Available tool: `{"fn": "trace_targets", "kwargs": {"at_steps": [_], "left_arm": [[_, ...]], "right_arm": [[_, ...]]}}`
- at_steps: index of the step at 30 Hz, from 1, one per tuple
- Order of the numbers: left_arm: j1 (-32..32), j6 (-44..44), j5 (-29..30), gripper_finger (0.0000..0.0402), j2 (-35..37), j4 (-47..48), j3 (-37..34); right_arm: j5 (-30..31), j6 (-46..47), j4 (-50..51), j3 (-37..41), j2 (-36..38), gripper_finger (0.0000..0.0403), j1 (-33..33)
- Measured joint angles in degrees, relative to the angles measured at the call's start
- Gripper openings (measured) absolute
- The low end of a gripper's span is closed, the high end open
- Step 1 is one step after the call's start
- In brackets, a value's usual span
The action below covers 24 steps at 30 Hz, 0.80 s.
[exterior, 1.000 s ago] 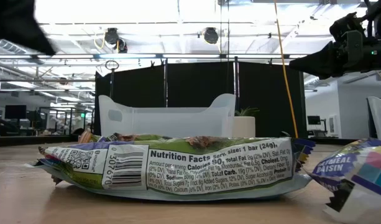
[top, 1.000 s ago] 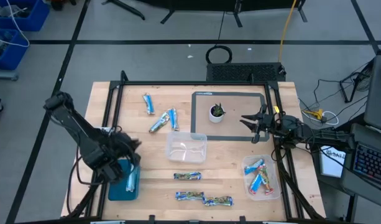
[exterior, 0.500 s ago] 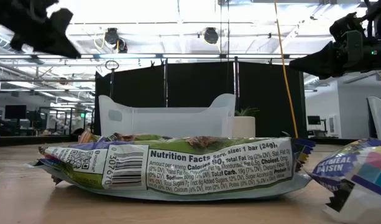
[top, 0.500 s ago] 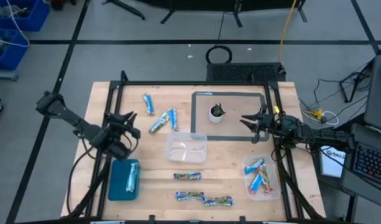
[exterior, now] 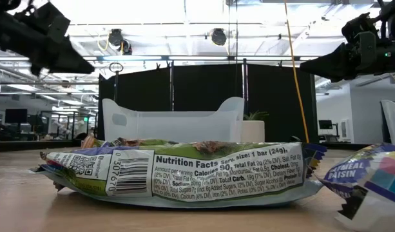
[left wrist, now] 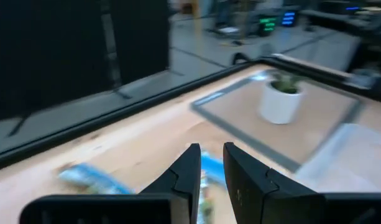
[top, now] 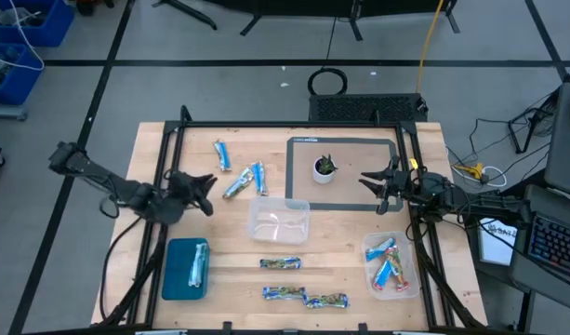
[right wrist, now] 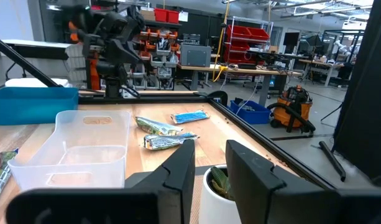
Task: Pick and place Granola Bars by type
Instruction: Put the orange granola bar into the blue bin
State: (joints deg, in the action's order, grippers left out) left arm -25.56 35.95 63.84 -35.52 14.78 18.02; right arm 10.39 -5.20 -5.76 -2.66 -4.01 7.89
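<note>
Left tool (top: 203,182) closer arm, jaws nearly closed, nothing held. Silvery-green foil granola bar (top: 235,188) lies just right of it on wooden table (top: 350,251), long axis diagonal. Right tool (top: 381,183) parked by white plant pot (top: 324,168), narrow gap, empty.

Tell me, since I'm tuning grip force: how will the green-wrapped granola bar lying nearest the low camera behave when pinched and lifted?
The green-wrapped granola bar lies flat with crinkled, glossy foil, so it's probably slippery, and its crimped ends would likely flex. The label reads one small bar, so it should be light. Its flat shape makes rolling unlikely.
</note>
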Motion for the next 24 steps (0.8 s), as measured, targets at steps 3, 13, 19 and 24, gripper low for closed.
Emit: {"fn": "trace_targets", "kwargs": {"at_steps": [3,13,19,24], "left_arm": [[5.7,-17.1,-10.4,0.0074,2.7,-17.9,-4.9],[34.3,-19.2,-38.0,0.0074,6.4,-26.5,-11.5],[53.4,-10.9,-52.7,0.0074,2.9,-25.1,-9.7],[66.4,-5.9,-61.5,0.0086,-3.6,-14.7,-4.5]], "right_arm": [[0.0,0.0,0.0,0.0,0.0,0.0082,0.0],[0.0,0.0,0.0,0.0,0.0,0.0082,0.0],[0.0,0.0,0.0,0.0,0.0,0.0082,0.0],[0.0,0.0,0.0,0.0,0.0,0.0082,0.0]]}}
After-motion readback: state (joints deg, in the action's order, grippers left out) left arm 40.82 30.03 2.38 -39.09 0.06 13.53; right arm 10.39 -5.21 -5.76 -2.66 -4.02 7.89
